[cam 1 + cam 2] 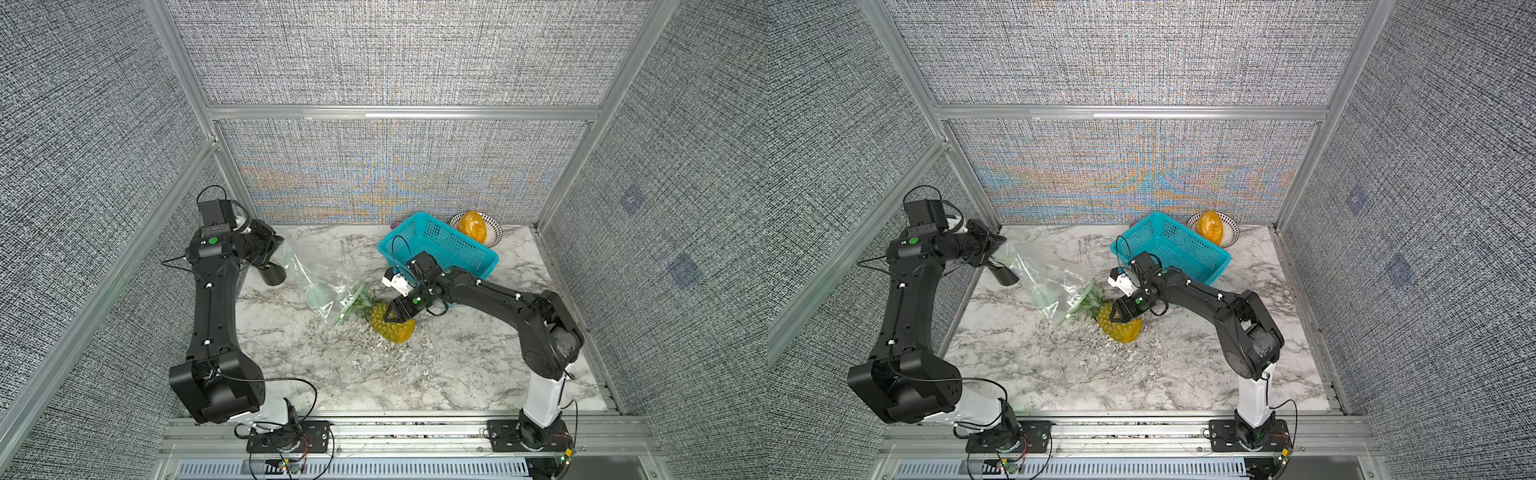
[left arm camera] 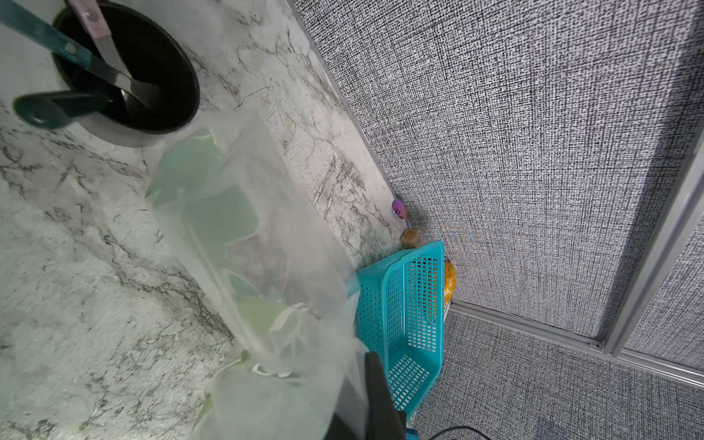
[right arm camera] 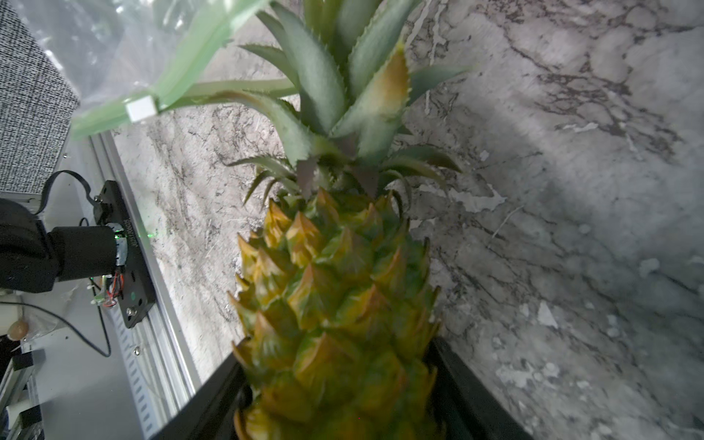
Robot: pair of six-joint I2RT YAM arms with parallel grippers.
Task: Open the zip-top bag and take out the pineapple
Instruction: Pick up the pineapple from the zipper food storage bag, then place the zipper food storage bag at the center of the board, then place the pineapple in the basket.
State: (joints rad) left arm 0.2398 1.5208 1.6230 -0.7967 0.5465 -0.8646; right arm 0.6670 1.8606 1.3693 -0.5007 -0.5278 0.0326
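The pineapple is held just over the marble table, its body outside the zip-top bag. Its leaf crown still reaches the bag's pale green zip strip. My right gripper is shut on the pineapple's scaled body, one black finger on each side. My left gripper is shut on the bag's far end and holds it raised, so the clear plastic hangs down toward the table.
A teal basket stands behind the right arm. A bowl at the back right holds a smooth orange-yellow fruit. A black cup with utensils sits beside the left gripper. Walls enclose the table.
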